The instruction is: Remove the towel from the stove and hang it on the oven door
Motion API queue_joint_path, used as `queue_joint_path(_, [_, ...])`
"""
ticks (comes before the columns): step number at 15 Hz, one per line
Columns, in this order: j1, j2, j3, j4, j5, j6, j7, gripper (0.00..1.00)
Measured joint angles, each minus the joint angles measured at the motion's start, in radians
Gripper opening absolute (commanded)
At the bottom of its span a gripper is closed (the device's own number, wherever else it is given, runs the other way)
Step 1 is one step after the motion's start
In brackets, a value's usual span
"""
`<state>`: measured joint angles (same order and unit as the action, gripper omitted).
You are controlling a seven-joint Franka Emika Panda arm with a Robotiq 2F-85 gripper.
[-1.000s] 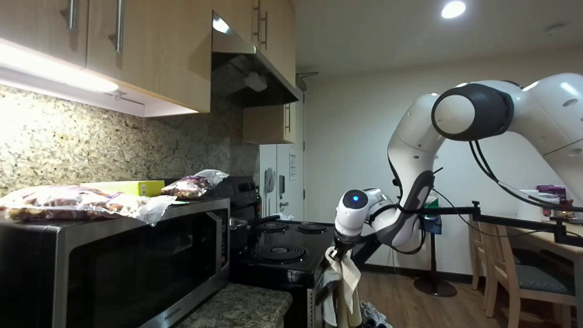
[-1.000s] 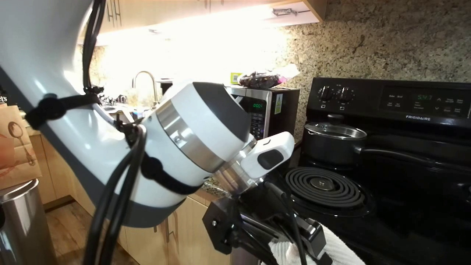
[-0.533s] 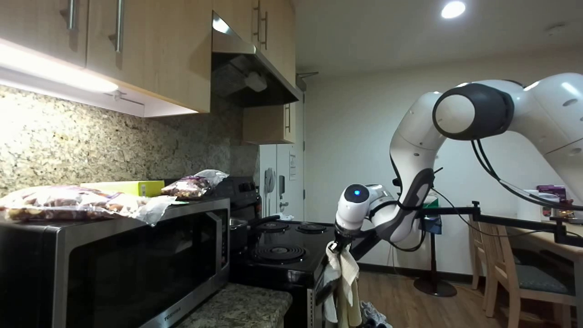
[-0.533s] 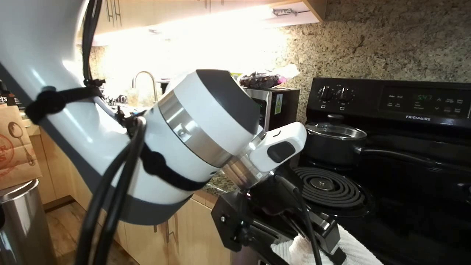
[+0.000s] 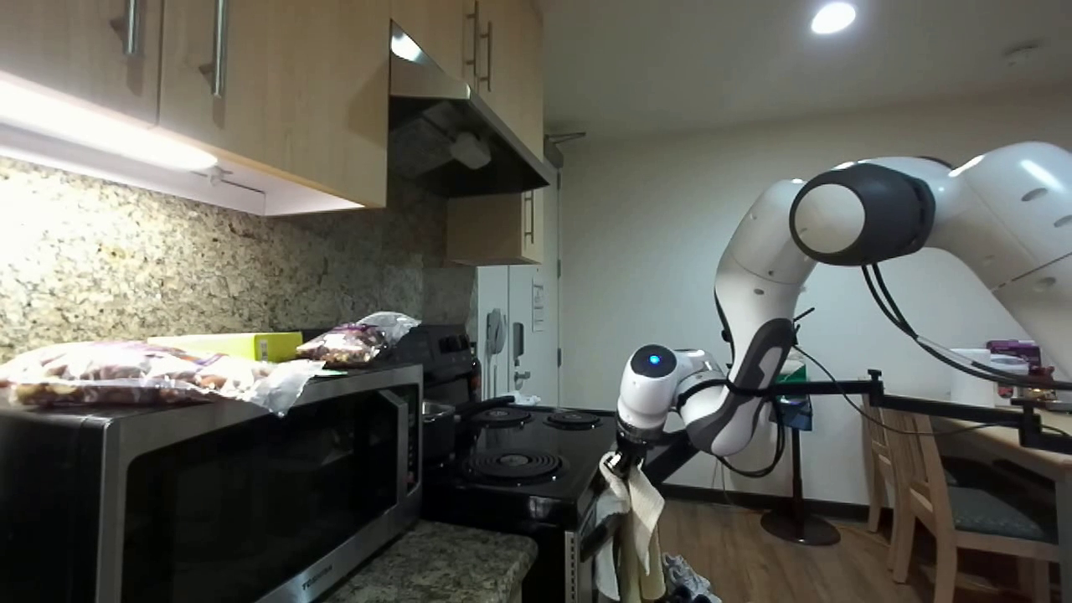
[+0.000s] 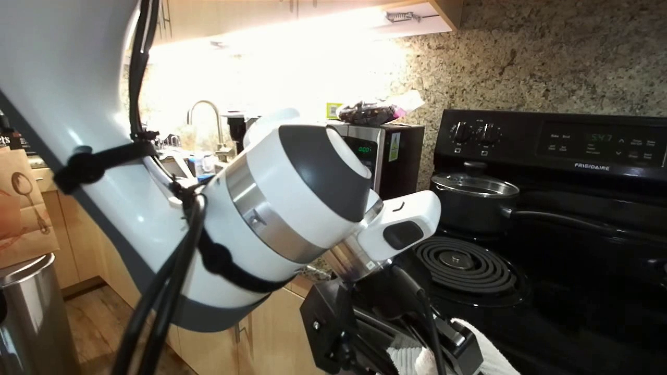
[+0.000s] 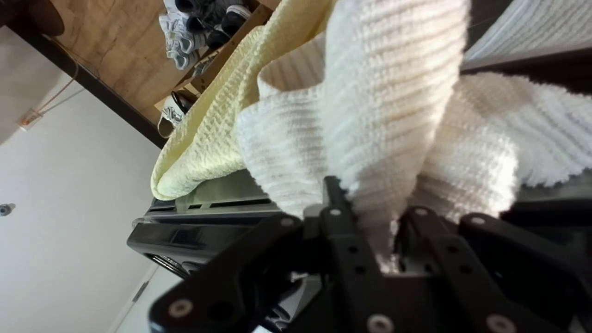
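The towel (image 7: pixel 393 92) filled the wrist view's upper middle, white, ribbed and fuzzy, bunched into a fold and pinched in the blurred gripper (image 7: pixel 379 224). A waffle-textured, pale yellow cloth (image 7: pixel 222 125) drooped to its left; whether the ribbed strip (image 7: pixel 541 32) at upper right belonged to the towel was unclear. In an exterior view the towel hung by the glossy black stove (image 5: pixel 536 507), lower right of centre; below a coiled burner (image 6: pixel 464 263) in an exterior view, gripper and bottom edge hid much of it.
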<state>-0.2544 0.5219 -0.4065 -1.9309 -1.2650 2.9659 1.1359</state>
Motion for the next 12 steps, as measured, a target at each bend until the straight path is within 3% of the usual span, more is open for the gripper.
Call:
queue_joint_path(7, [-0.033, -0.004, 0.048, 0.000, 0.085, 0.000, -0.094, 0.98])
queue_joint_path(12, [-0.108, -0.043, 0.123, -0.019, 0.222, -0.002, -0.260, 1.00])
